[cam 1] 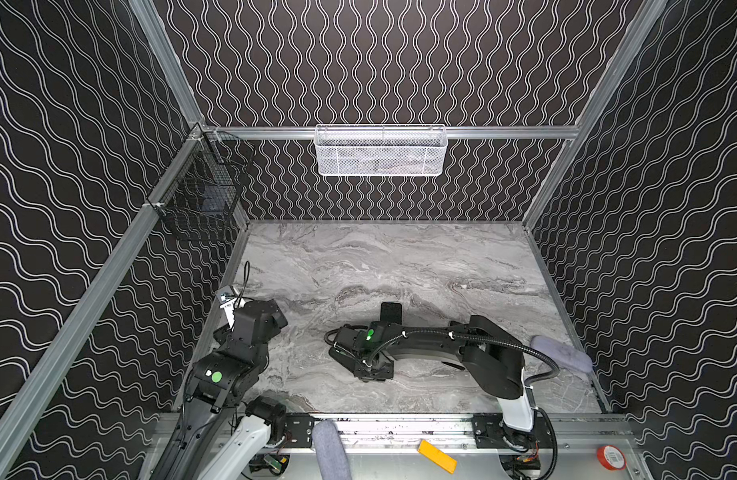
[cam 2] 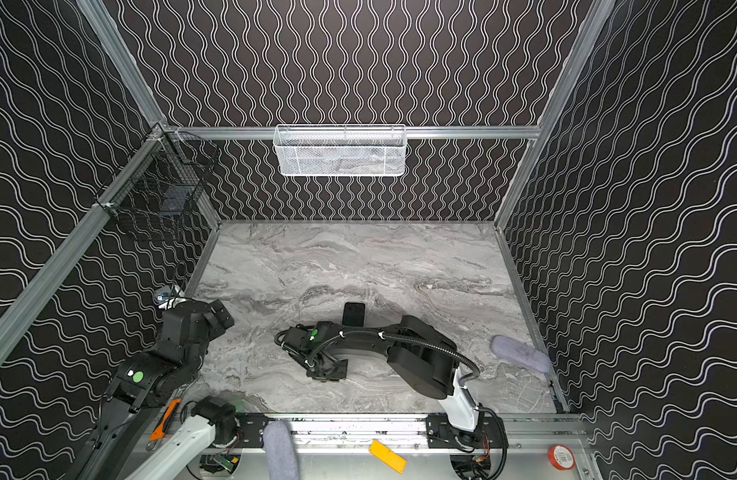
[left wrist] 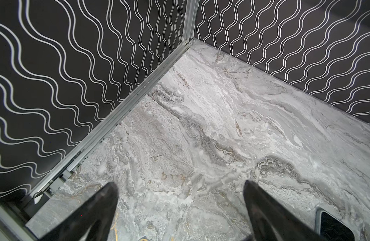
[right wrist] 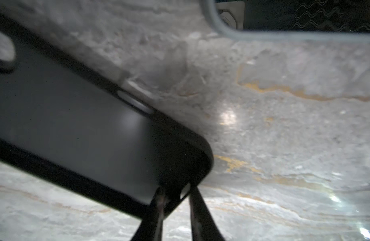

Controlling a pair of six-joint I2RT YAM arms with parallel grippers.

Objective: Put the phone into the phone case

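Right gripper (right wrist: 175, 193): fingers closing across end wall of matte black phone case (right wrist: 75, 116), one finger inside, one outside | dark-screened grey-rimmed phone (right wrist: 305, 16): flat on grey marble tabletop (right wrist: 284, 135), apart, beyond fingertips | left gripper (left wrist: 180, 187): fingers wide apart above tabletop

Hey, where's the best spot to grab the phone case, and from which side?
Take the phone case by its thin short end wall, opposite the camera cutout, coming from that end: one finger inside, one outside. It lies open side up, so the raised rim is likely the only pinch. The right gripper is closing there.
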